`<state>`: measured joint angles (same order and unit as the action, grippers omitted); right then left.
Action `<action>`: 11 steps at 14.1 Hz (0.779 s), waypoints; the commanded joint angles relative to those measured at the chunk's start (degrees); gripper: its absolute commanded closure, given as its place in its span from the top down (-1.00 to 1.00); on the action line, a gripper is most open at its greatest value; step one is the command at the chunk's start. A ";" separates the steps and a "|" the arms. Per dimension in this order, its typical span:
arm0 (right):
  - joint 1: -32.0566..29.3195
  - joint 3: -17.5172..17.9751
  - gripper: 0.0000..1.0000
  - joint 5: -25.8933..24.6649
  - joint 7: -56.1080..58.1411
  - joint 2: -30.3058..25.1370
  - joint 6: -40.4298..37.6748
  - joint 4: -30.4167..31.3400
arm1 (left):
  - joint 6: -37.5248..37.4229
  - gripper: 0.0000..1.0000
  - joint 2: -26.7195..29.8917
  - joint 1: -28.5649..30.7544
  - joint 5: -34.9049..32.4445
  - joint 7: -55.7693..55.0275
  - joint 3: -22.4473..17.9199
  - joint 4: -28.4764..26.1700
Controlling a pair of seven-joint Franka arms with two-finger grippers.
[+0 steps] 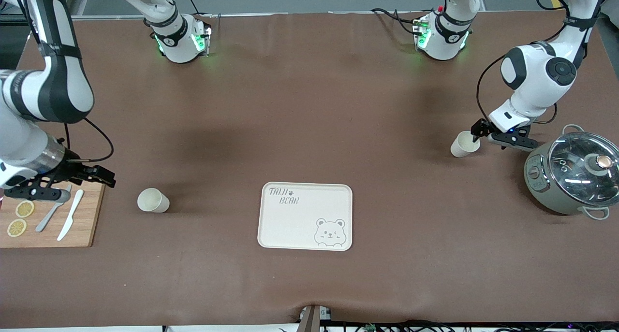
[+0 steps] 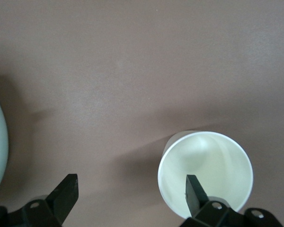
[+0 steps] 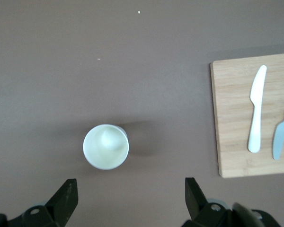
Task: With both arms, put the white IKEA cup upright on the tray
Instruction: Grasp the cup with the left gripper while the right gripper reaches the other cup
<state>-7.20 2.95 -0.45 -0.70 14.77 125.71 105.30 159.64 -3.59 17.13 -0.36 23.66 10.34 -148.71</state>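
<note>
Two white cups stand upright on the brown table. One cup [image 1: 465, 144] [image 2: 206, 172] is at the left arm's end, and my left gripper [image 1: 481, 133] [image 2: 131, 184] hangs open right at it, with one finger [image 2: 194, 189] over the cup's mouth and the other off to the side. The second cup [image 1: 153, 200] [image 3: 105, 147] stands toward the right arm's end. My right gripper [image 1: 102, 176] [image 3: 130, 187] is open and empty, above the edge of the cutting board and beside that cup. The cream tray [image 1: 305, 216] with the bear drawing lies between the cups, nearer the front camera, with nothing on it.
A wooden cutting board [image 1: 82, 225] [image 3: 232, 118] with two lemon slices [image 1: 20, 218] and two knives [image 3: 255, 116] lies at the right arm's end. A grey-green pot [image 1: 573, 175] with a glass lid stands at the left arm's end, close to the left gripper.
</note>
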 commanded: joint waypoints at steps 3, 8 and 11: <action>-0.35 0.47 1.00 -1.05 0.26 2.80 6.03 1.40 | 5.76 1.00 -3.35 0.18 -0.26 0.68 0.29 -0.62; -0.35 0.47 1.00 -1.05 0.26 5.88 11.39 2.45 | 7.97 1.00 -4.93 0.01 -0.35 0.68 0.29 -0.79; -0.27 0.47 1.00 -1.13 0.26 7.38 17.45 4.99 | 7.97 1.00 -5.11 -0.25 -0.35 0.68 0.38 -0.71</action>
<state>-7.16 3.02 -0.48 -0.63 21.67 139.58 108.36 166.43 -8.87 16.94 -0.36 23.68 10.49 -148.92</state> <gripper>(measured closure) 0.000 0.000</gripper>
